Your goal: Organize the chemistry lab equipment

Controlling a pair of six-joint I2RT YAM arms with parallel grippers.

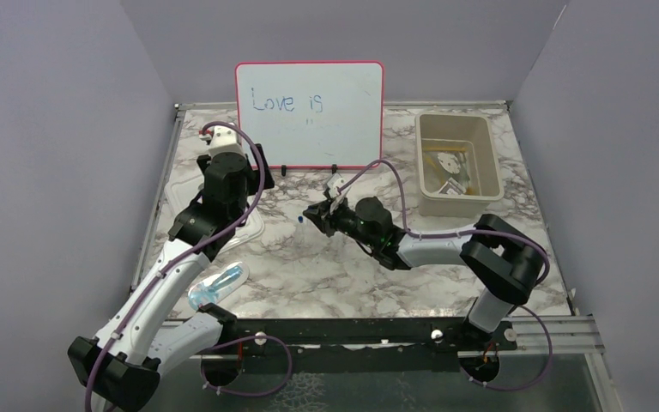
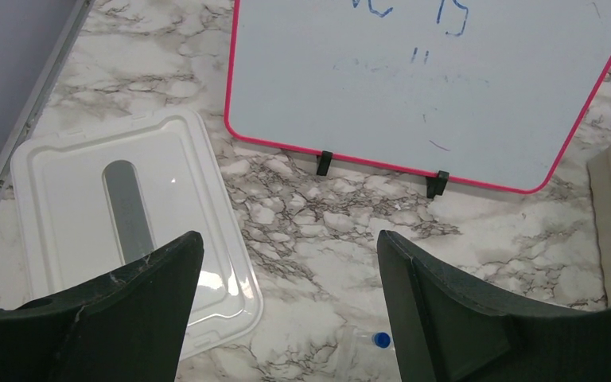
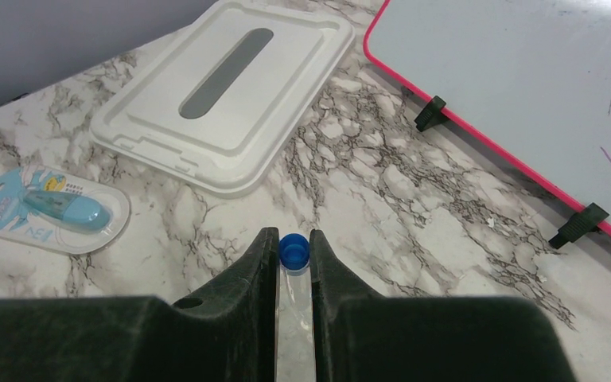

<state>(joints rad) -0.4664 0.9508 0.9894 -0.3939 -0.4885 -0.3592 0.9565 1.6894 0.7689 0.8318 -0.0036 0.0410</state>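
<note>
The marble table [image 1: 446,275] is the biggest thing here. A whiteboard [image 1: 309,103] stands at the middle of its far edge. The beige bin [image 1: 455,206] sits in the far right corner. Some small lab things [image 1: 450,167] already lie inside it, so I think part of the job is done.

The bin's lid [image 2: 64,207] lies flat near the left edge, not on the bin. A blue packet [image 1: 220,283] lies near the near left corner. It is far from the bin and nothing is touching it.

The left gripper [image 2: 288,239] hangs over the table by the lid. Its fingers are spread wide and hold nothing.

The right gripper [image 3: 293,235] is low over the middle of the table. Its fingers press in from both sides on a blue-capped tube [image 3: 293,302], so it looks pinched. I cannot tell if the tube is off the table yet.

I think the tube goes to the bin, then the packet. Maybe the lid goes on last.
</note>
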